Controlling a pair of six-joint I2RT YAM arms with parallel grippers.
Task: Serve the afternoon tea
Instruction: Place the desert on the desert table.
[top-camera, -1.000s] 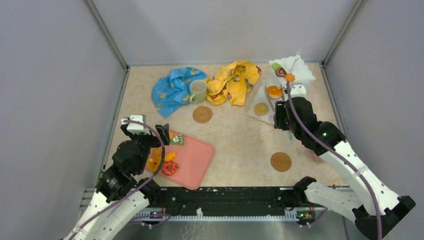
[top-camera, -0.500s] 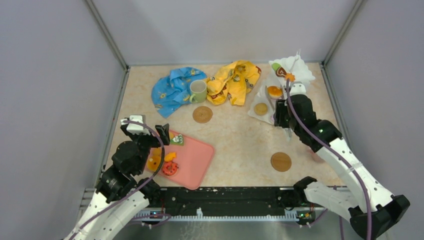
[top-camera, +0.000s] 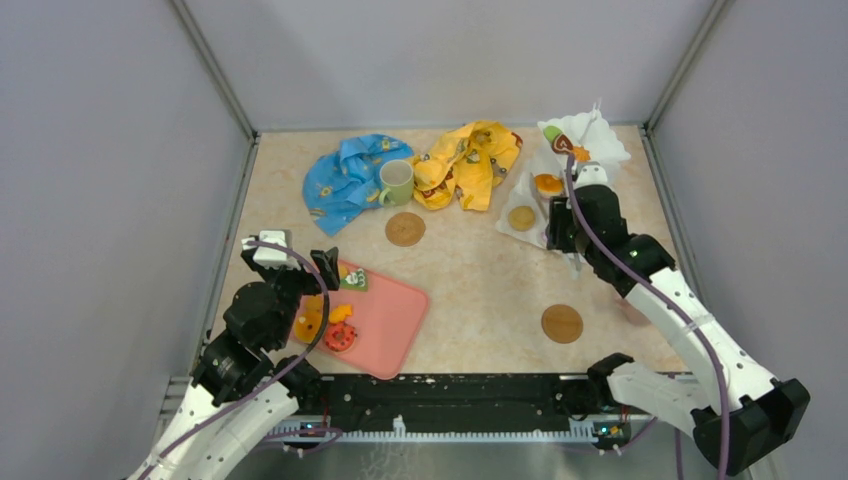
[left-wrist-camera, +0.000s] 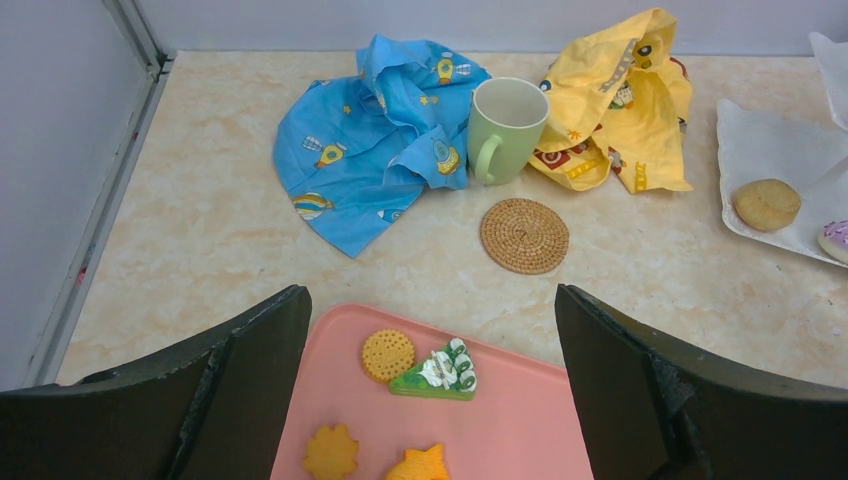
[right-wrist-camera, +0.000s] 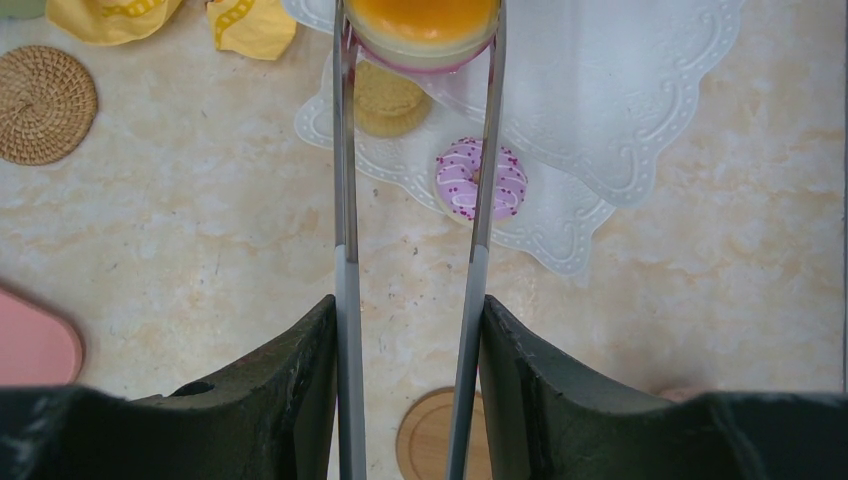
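A round orange toy pastry (right-wrist-camera: 420, 20) is pinched by slim metal tongs (right-wrist-camera: 344, 200) clamped in the right claw (right-wrist-camera: 410, 330); the left claw (left-wrist-camera: 430, 300) is spread wide.

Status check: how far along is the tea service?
Done: a cookie and a purple donut sit on the stand. In hand: the right gripper squeezes tongs around an orange pastry at the stand. To do: a green slice and other pastries lie on the pink tray below the open left gripper; the green mug stands beside a bare coaster; the other coaster is bare too.
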